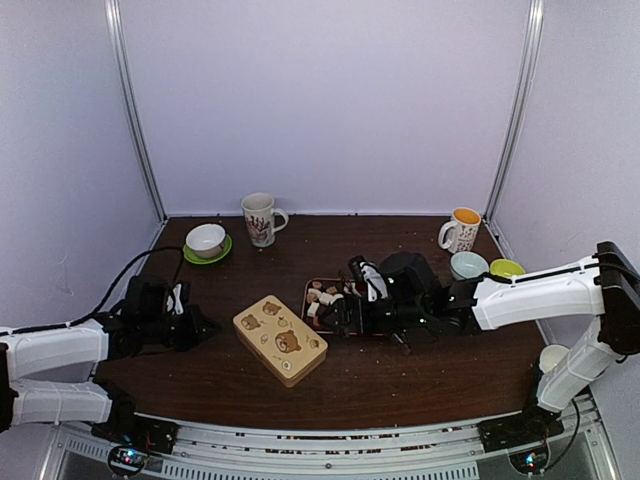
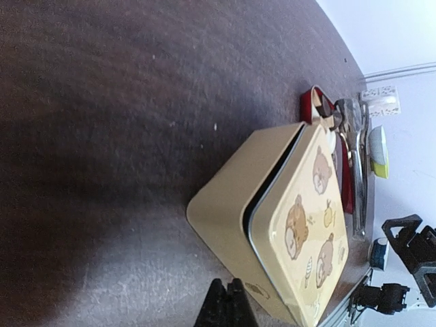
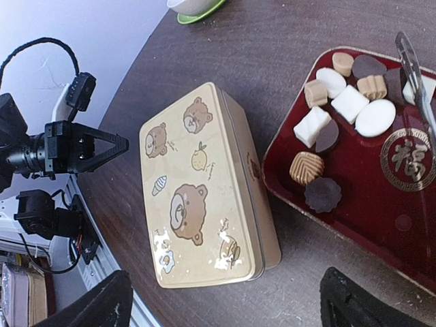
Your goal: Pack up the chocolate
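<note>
The chocolate (image 3: 349, 103) lies loose on the red tray (image 3: 361, 204), just right of the bear-printed tin (image 3: 197, 191), and none of it is inside. The tin's lid is on, so nothing can be packed until it comes off. The right pincer (image 3: 228, 303) hangs empty with its fingers spread wide, roughly over where tin and tray meet. The left pincer (image 2: 225, 306) is pressed together on nothing, left of the tin and apart from it.

As I judge the risks, a descent here could strike the tray's rim and scatter the small pieces. Prising the lid one-handed may shove the tin into the tray. The metal tongs (image 3: 414, 71), on the tray's side away from the tin, could be knocked onto the tabletop (image 1: 400, 385).
</note>
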### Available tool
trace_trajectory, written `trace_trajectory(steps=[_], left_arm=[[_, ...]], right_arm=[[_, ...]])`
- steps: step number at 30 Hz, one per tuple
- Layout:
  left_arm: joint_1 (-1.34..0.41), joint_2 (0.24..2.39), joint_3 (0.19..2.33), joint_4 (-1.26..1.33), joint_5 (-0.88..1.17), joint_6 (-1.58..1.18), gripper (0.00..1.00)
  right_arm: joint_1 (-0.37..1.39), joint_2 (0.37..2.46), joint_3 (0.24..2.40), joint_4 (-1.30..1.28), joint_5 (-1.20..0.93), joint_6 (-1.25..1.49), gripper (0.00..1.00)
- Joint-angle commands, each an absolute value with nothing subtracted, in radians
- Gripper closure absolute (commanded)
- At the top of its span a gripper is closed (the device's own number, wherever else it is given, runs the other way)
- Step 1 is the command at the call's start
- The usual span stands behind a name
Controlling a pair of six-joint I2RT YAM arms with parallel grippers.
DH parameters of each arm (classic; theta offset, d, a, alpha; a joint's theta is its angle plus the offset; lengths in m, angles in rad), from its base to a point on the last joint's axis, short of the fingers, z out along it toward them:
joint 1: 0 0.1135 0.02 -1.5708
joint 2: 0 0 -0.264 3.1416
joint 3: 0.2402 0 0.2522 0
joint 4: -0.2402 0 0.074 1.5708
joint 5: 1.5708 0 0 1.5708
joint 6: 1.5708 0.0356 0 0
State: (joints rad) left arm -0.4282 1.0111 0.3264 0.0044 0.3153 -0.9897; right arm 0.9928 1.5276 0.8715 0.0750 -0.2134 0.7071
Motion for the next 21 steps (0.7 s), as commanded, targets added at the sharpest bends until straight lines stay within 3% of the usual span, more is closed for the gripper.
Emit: trace_trajectory(steps=[1, 7, 21], left_arm=[[-0.507, 0.98, 0.32, -0.005, 0.295, -1.074, 1.0], [-0.551, 0.993, 0.291, 0.056, 0.304, -1.109, 1.0], [-0.561, 1.115, 0.316, 0.131, 0.365, -1.089, 1.0]], right_arm=[[1.018, 1.542, 0.837, 0.12, -0.25, 0.77, 0.05], [1.046, 1.585, 0.842, 0.144, -0.274, 0.78, 0.1], [1.07, 1.706, 0.889, 0.208, -0.317, 0.86, 0.04]])
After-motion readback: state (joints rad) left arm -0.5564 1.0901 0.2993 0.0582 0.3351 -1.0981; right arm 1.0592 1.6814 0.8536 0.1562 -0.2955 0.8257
